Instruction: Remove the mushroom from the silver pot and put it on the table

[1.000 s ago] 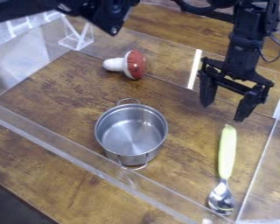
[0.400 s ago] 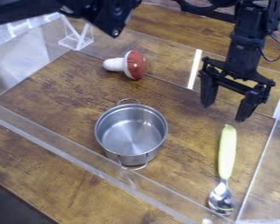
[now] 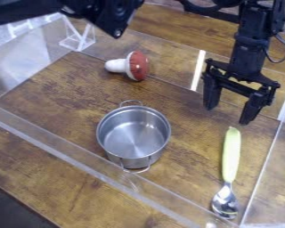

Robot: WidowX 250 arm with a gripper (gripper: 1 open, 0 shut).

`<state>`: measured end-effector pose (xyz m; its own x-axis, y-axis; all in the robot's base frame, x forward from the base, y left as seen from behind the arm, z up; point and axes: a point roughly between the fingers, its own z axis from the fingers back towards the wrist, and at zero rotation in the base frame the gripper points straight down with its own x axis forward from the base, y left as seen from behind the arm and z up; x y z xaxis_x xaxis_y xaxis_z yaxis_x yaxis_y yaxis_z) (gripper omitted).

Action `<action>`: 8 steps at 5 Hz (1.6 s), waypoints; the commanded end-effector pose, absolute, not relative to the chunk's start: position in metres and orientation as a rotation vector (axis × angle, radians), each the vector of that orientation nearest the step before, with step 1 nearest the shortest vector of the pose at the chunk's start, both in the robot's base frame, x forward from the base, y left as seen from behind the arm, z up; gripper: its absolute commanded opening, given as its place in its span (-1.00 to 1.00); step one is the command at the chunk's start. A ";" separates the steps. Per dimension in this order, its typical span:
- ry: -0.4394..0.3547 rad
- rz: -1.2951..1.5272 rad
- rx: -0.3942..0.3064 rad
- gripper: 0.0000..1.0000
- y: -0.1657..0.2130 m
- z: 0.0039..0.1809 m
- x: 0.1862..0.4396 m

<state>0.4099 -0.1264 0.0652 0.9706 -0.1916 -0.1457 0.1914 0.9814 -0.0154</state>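
The tool [image 3: 234, 109] is spread wide above the desk [image 3: 74, 142]. Across from it, the mushroom [image 3: 128, 66] lies on its side on the desk, outside the silver pot [image 3: 133, 135].

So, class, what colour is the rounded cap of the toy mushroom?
Red, seen best in the camera view.

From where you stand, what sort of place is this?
Probably a robot test station: a black robot gripper, clear acrylic walls, and a red-capped toy mushroom.
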 end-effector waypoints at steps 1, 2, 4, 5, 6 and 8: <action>0.090 -0.222 -0.012 1.00 -0.137 0.089 0.413; 0.093 -0.232 -0.013 1.00 -0.137 0.090 0.414; 0.101 -0.237 -0.017 1.00 -0.137 0.090 0.415; 0.108 -0.235 -0.024 1.00 -0.136 0.090 0.414; 0.147 -0.235 -0.021 1.00 -0.136 0.076 0.410; 0.179 -0.320 -0.005 1.00 -0.098 0.086 0.406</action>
<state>0.3970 -0.1070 0.0459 0.9078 -0.3201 -0.2711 0.3195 0.9464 -0.0476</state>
